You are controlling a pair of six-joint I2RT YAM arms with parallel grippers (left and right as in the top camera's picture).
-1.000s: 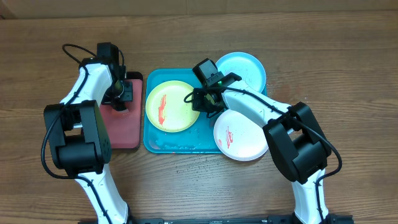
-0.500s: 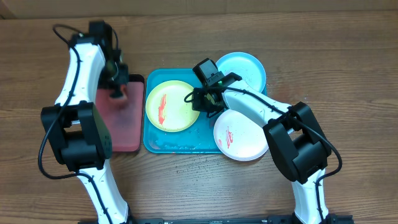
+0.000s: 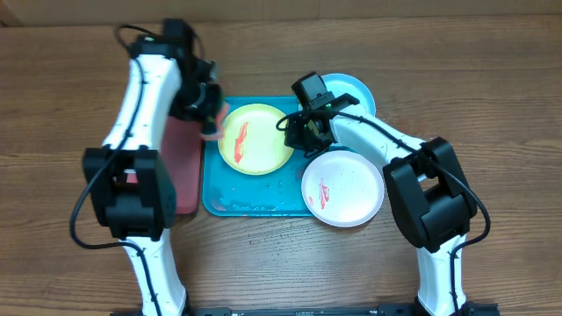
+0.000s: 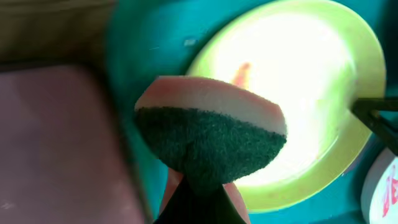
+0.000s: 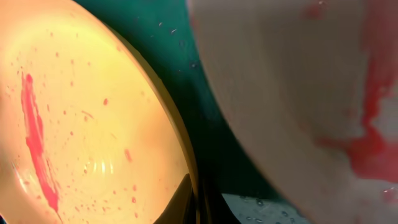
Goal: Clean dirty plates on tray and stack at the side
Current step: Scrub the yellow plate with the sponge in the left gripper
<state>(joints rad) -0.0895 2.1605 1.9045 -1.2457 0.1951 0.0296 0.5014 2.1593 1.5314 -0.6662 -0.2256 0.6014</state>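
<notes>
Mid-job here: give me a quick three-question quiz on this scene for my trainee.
1. True or false: the left hand is shut on a green-backed scouring sponge.
2. How many round plastic plates lie on or overhang the turquoise rectangular plastic tray?
3. What does the right hand pinch? (A) the yellow-green round plastic plate by its rim, (B) the tray's rim, (C) the sponge.
Key: 1 true; 2 three; 3 A.
</notes>
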